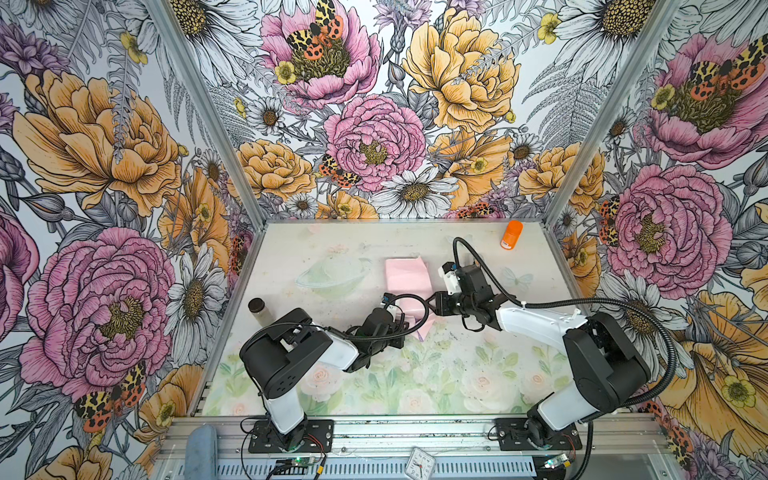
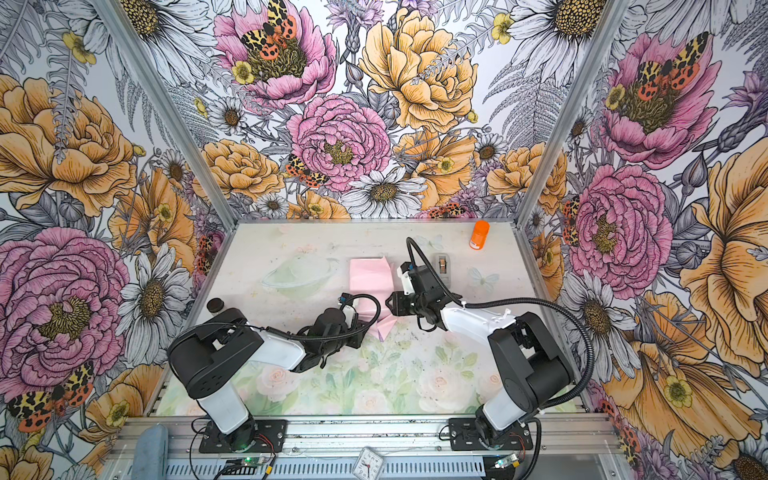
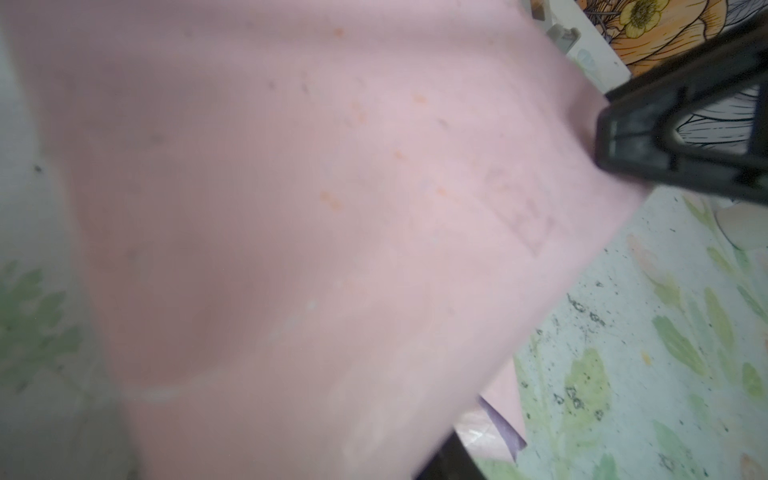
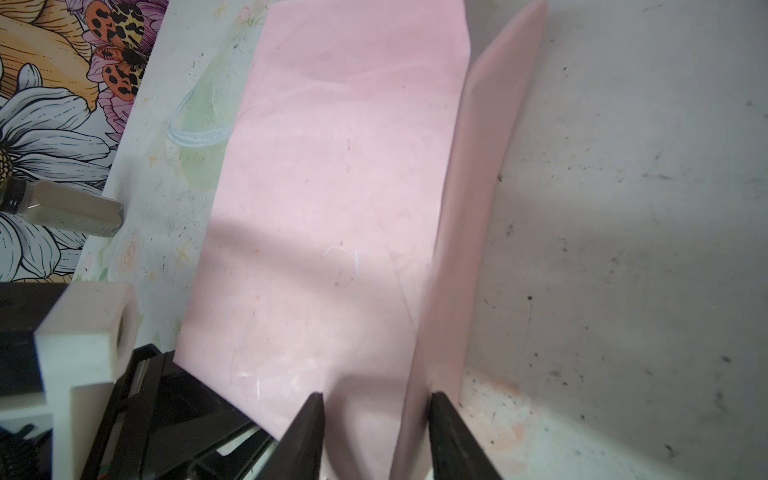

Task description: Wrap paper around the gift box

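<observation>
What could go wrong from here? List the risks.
1. The right gripper stands open astride a raised fold of the paper; closing there may crush or tear it.
2. Paper fills the left wrist view and the gift box is hidden, so a skewed wrap could go unnoticed.
</observation>
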